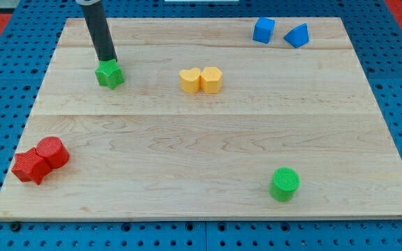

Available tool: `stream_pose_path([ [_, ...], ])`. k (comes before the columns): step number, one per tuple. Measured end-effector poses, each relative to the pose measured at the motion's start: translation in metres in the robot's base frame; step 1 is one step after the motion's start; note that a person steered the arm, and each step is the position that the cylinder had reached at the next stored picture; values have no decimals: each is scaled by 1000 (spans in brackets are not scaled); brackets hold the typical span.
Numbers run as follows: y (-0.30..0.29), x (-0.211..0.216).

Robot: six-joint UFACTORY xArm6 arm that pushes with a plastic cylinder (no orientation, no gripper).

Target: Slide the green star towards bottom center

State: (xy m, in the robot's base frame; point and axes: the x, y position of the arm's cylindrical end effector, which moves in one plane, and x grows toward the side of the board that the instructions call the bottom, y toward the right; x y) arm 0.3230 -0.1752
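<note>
Tip (109,61) touching green star (109,74) from above, view's upper left — star far from bottom centre; whole push remains — no gripper fitted.

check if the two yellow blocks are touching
Touching. The camera view shows the left yellow block and the right yellow block pressed side by side, no board visible between them.
</note>
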Motion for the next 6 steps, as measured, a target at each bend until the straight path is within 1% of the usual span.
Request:
stream_pose_path([
  [1,-8,2],
  [2,-6,21],
  [3,5,60],
  [4,20,72],
  [6,18,114],
])
